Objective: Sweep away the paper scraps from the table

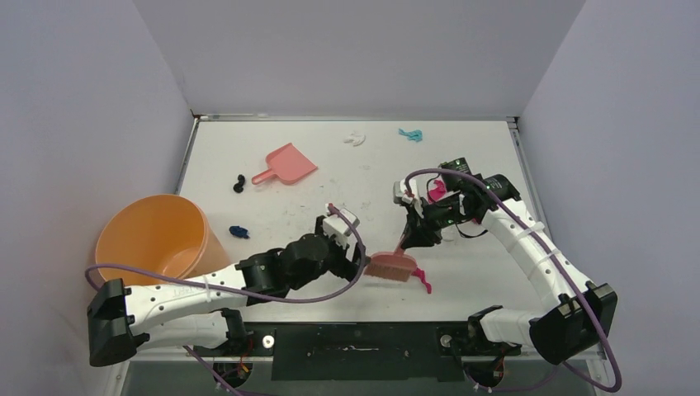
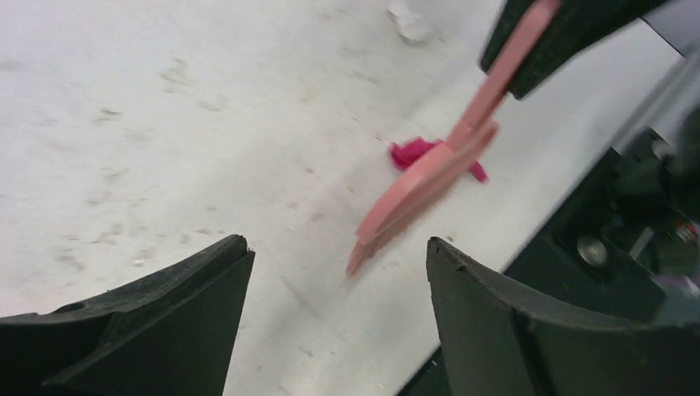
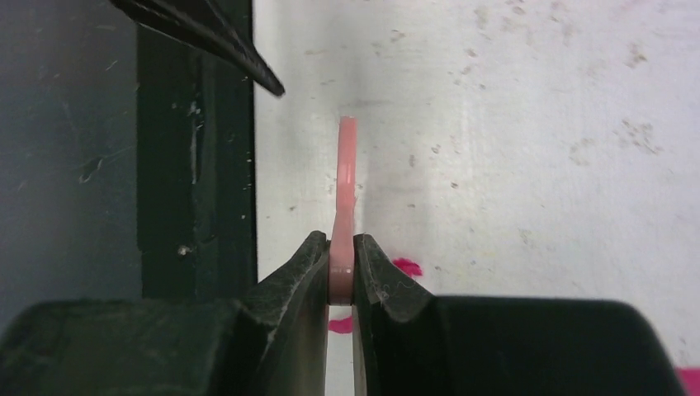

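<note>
My right gripper (image 1: 410, 239) is shut on the handle of the pink brush (image 1: 392, 266); the right wrist view shows its jaws (image 3: 338, 241) clamped on the thin handle (image 3: 346, 165). The brush head hangs above the table (image 1: 479, 148) near the front edge. A magenta paper scrap (image 1: 422, 280) lies right beside the brush head, also seen in the left wrist view (image 2: 410, 153). My left gripper (image 1: 348, 247) is open and empty, just left of the brush (image 2: 429, 177). Other scraps: magenta (image 1: 436, 191), teal (image 1: 410, 134), white (image 1: 355, 138), black (image 1: 239, 183), dark blue (image 1: 239, 232).
A round orange bucket (image 1: 153, 239) stands at the table's left edge. A flat pink dustpan (image 1: 287, 165) lies at the back left of the middle. Grey walls close in the table on three sides. The dark front rim (image 3: 194, 165) runs just beside the brush.
</note>
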Action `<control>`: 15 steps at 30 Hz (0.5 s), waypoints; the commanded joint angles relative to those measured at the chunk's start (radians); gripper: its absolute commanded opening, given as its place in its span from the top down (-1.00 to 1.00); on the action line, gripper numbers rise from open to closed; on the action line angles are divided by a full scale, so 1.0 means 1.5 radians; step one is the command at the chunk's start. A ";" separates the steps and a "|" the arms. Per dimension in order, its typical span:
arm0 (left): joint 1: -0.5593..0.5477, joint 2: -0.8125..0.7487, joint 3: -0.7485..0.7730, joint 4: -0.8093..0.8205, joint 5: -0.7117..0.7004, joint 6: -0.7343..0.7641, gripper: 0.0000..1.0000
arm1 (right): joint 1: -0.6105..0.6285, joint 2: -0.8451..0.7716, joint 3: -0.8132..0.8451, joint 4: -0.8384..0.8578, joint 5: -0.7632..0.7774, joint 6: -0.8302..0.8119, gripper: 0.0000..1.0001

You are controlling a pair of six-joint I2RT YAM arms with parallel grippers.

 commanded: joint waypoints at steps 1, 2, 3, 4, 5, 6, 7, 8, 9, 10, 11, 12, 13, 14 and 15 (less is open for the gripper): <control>0.056 0.009 0.100 -0.119 -0.196 0.030 -0.55 | -0.050 0.007 0.007 0.115 0.025 0.148 0.89; 0.082 0.019 0.120 -0.142 -0.214 0.028 -0.57 | -0.061 0.008 0.006 0.121 0.024 0.156 0.89; 0.111 0.032 0.142 -0.165 -0.230 0.019 -0.58 | -0.070 0.006 0.003 0.123 0.017 0.158 0.89; 0.137 0.054 0.163 -0.186 -0.244 0.010 -0.59 | -0.076 0.003 0.000 0.130 0.015 0.166 0.89; 0.166 0.071 0.184 -0.206 -0.256 0.002 -0.59 | -0.080 -0.005 -0.006 0.148 0.021 0.189 0.89; 0.190 0.090 0.202 -0.218 -0.265 -0.007 -0.60 | -0.083 -0.013 -0.014 0.170 0.033 0.217 0.89; 0.217 0.112 0.222 -0.229 -0.272 -0.017 -0.60 | -0.085 -0.024 -0.021 0.191 0.045 0.243 0.89; 0.247 0.132 0.244 -0.236 -0.277 -0.025 -0.61 | -0.085 -0.038 -0.028 0.208 0.059 0.264 0.89; 0.260 0.156 0.260 -0.238 -0.278 -0.029 -0.61 | -0.086 -0.047 -0.034 0.223 0.075 0.283 0.89; 0.277 0.180 0.277 -0.234 -0.275 -0.027 -0.61 | -0.087 -0.056 -0.039 0.236 0.091 0.305 0.89; 0.297 0.204 0.294 -0.230 -0.267 -0.015 -0.60 | -0.091 -0.062 -0.044 0.242 0.102 0.327 0.89; 0.310 0.231 0.314 -0.231 -0.270 -0.008 -0.59 | -0.094 -0.069 -0.048 0.248 0.110 0.343 0.89; 0.322 0.259 0.336 -0.234 -0.280 -0.005 -0.59 | -0.097 -0.075 -0.053 0.251 0.114 0.352 0.89; 0.333 0.284 0.355 -0.234 -0.287 -0.001 -0.59 | -0.103 -0.081 -0.058 0.253 0.114 0.356 0.89; 0.347 0.308 0.372 -0.232 -0.284 0.006 -0.60 | -0.109 -0.090 -0.064 0.257 0.111 0.361 0.89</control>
